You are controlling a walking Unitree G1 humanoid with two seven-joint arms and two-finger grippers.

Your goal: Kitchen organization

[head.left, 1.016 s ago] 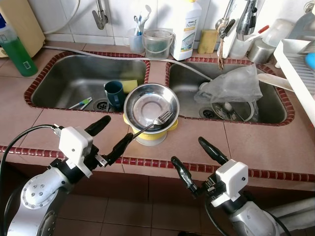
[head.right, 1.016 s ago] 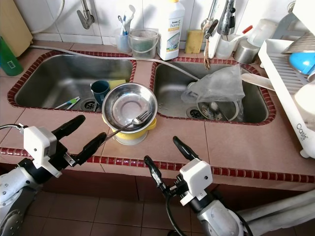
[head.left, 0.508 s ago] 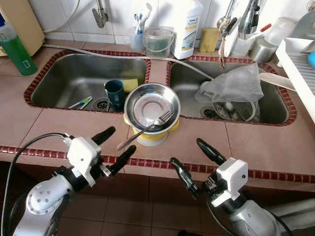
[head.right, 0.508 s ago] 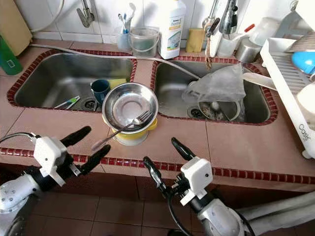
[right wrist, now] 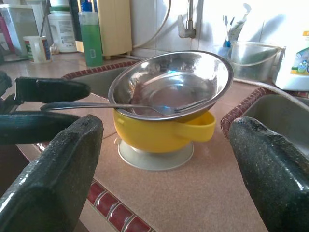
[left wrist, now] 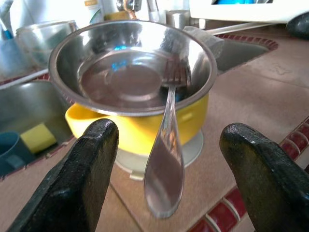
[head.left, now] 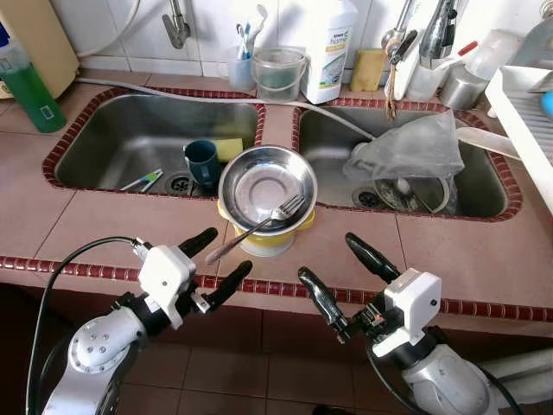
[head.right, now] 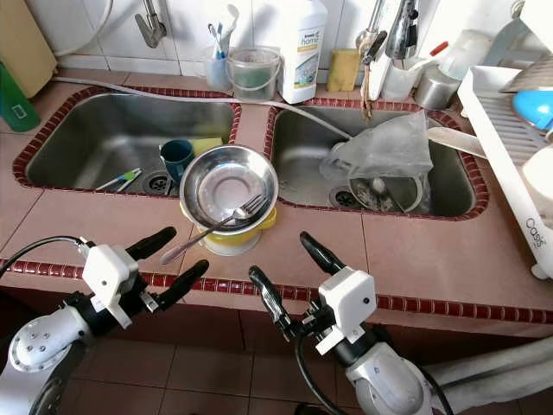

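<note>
Steel fork point(head.left: 259, 225) is propped in the shiny steel bowl point(head.left: 266, 185) stacked on a yellow bowl point(head.left: 263, 239) on the tiled counter point(head.left: 112, 220). Handle is bracketed by the spread left gripper point(head.left: 218, 259); closing on it seems next. Right gripper point(head.left: 346, 277) is held spread nearby.

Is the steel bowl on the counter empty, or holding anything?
Not empty: the steel bowl holds a fork, tines inside, handle over the rim. No food or liquid visible.

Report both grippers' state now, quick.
Left gripper: open, holding nothing, fingers either side of the fork handle.
Right gripper: open, holding nothing.
</note>
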